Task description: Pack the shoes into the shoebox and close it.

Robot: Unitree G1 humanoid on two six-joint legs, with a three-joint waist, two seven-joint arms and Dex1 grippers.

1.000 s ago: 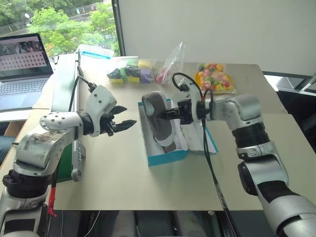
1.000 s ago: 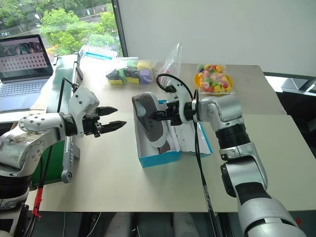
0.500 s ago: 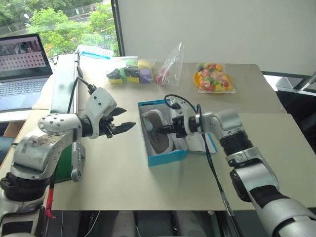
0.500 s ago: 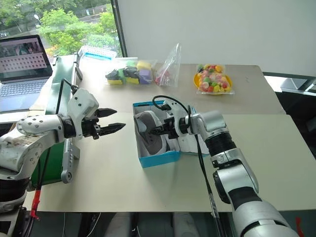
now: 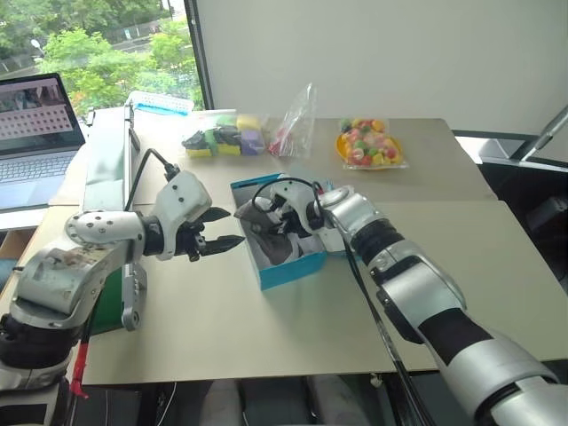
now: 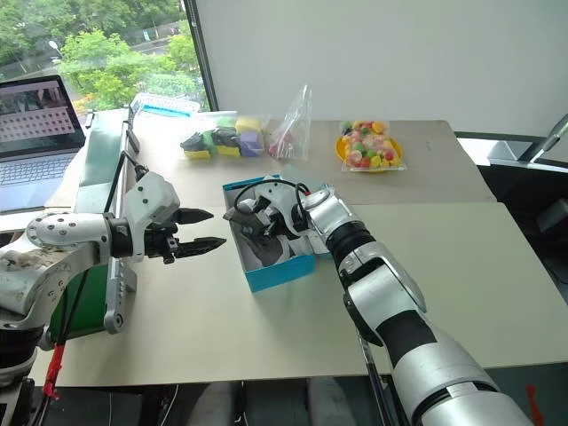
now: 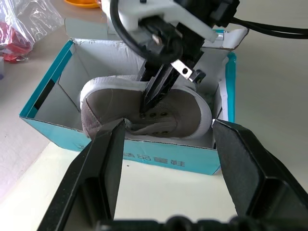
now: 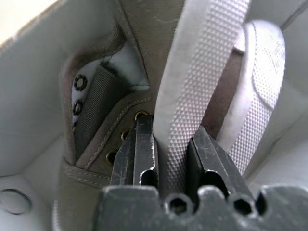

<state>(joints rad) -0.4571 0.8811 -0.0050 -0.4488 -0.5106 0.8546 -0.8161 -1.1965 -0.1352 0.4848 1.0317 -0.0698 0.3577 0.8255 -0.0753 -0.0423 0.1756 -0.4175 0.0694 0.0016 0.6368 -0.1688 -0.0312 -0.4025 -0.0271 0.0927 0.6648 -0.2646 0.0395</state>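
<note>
Near the middle of the table (image 5: 222, 328) sits the open blue shoebox (image 5: 282, 266), with a grey sneaker (image 7: 144, 108) lying on its side inside. Reaching into the box, the right gripper (image 8: 169, 144) pinches that sneaker's side wall and sole edge between narrow fingers. Just beside the box, toward the table's left edge, the left gripper (image 5: 220, 229) hangs with fingers spread wide, holding nothing.

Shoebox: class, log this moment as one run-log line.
right gripper: shut on shoe | shoe: in shoebox | left gripper: open, beside shoebox | lid: open
</note>
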